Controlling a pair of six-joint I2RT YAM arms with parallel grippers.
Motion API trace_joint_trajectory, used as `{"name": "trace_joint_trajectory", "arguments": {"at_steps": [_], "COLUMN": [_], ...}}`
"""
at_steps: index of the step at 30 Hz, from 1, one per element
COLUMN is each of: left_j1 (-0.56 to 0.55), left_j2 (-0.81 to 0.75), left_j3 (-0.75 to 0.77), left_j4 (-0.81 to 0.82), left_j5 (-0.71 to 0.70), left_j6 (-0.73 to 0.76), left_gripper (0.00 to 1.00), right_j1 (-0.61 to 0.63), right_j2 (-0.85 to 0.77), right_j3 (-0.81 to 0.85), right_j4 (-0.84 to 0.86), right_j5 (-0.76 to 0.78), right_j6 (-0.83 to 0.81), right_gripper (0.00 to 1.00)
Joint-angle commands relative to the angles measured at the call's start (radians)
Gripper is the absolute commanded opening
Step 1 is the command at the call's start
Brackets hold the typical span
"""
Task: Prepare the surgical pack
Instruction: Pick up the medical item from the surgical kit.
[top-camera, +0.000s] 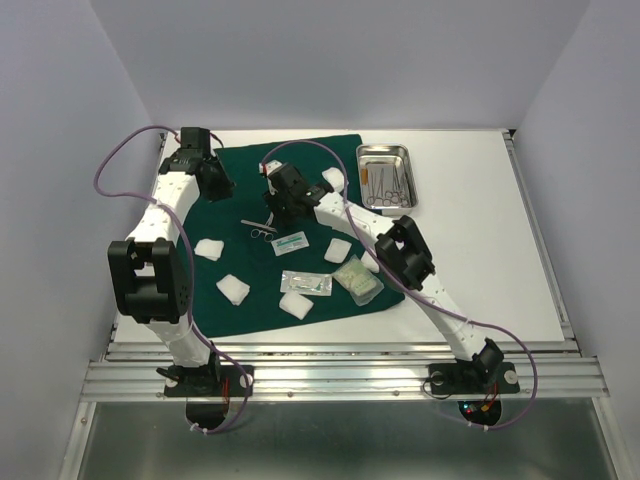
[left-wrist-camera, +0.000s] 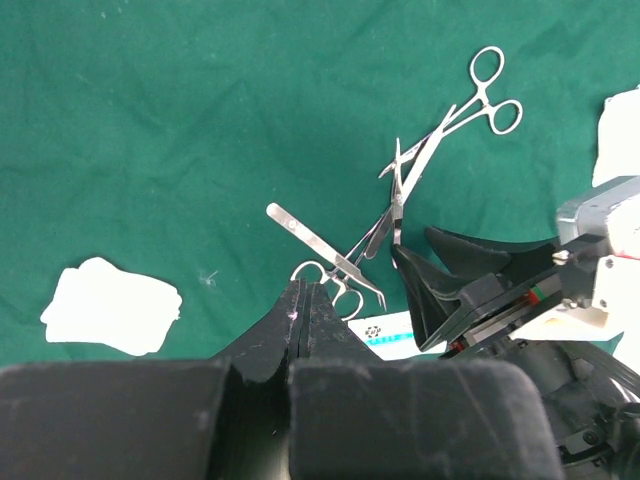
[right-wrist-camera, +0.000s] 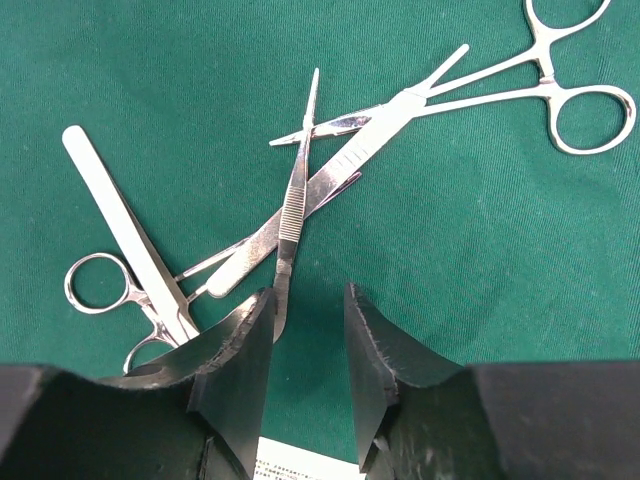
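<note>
Fingers on the right gripper stand partway apart in the right wrist view, low over the green drape. They straddle the near end of the thin tweezers and there's no clamp on it yet. That piece lies crossed with a scalpel handle, and ring-handled forceps and scissors are tangled alongside. Over to the left wrist view: the left gripper is pressed shut on nothing, parked just beside the same pile, with a gauze pad off to one side. From the top, at least 5 gauze pads and 3 sealed packets lie spread on the drape. The steel tray sits just off its far right corner with more instruments inside. The risk: a squeeze now could drag the crossed neighbours along, or the slick tweezers could pivot and drop. Going lower could pinch cloth too.
</note>
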Motion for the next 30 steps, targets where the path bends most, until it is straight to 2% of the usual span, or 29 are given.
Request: {"name": "trace_joint_trajectory", "arguments": {"at_steps": [1, 18, 25, 30], "left_j1": [0.003, 0.011, 0.012, 0.012], "left_j2": [-0.019, -0.019, -0.022, -0.024], "left_j3": [-0.008, -0.022, -0.03, -0.03], "left_j4": [0.013, 0.021, 0.022, 0.025], "left_j5": [-0.002, 0.002, 0.005, 0.008], "left_j6": [0.015, 0.023, 0.024, 0.026], "left_gripper": [0.0, 0.0, 0.0, 0.0], "right_j1": [0.011, 0.011, 0.011, 0.011], "right_j2": [0.004, 0.073, 0.028, -0.054], "right_j3": [0.047, 0.066, 0.009, -0.106], "right_j4": [0.032, 0.035, 0.018, 0.079], "right_j5": [0.028, 0.071, 0.194, 0.176], "right_j6": [0.013, 0.058, 0.09, 0.093], "right_gripper": [0.39, 0.38, 0.26, 0.18]}}
